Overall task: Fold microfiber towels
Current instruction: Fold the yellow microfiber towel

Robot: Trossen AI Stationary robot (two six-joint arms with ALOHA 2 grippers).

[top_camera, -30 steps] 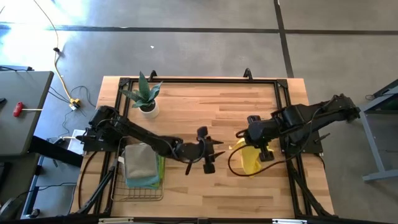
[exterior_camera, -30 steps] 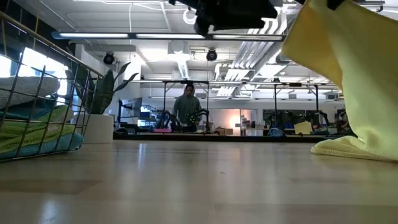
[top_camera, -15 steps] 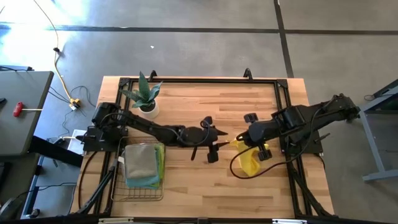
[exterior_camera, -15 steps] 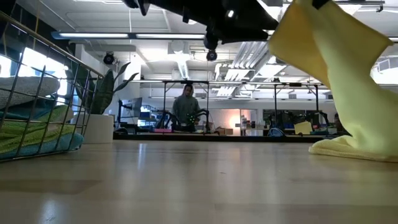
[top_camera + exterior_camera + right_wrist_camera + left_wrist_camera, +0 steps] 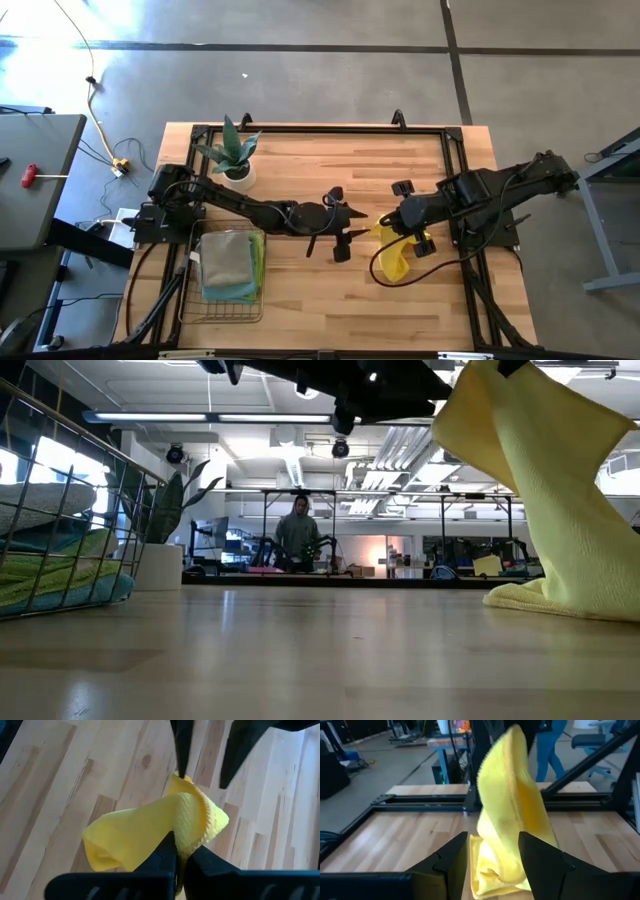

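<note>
Low view, up close: bare wooden table [image 5: 300, 650] filled the front, nothing sitting on that stretch.
Yellow towel [image 5: 545, 500]: it hung in a long drape on the right side of the low view, bottom bunched on the wood, top pulled up out of the picture.
Right gripper [image 5: 392, 228]: pinched shut on the yellow towel's upper edge, right-of-centre over the table. Its wrist view showed the two fingers tight together with cloth squeezed between them.
Where the towel sat from above: hanging from the right gripper, only its bottom end touching the table.
Left gripper [image 5: 492, 852]: roughly mid-table, just left of the yellow towel, fingers parted a fair bit with nothing between them. Its wrist view looked straight at the hanging cloth through the gap, close but apart from it.
Wire basket [image 5: 222, 290]: near the front-left corner of the table, well apart from both grippers.
Stacked towels [image 5: 228, 262]: folded pile inside the basket, pale grey on top, lime green and teal edges showing under it.
Potted plant [image 5: 234, 153]: upright in a white pot near the back-left of the table.
Way back: a person [image 5: 299, 532] stood at a bench in the room beyond the table.
</note>
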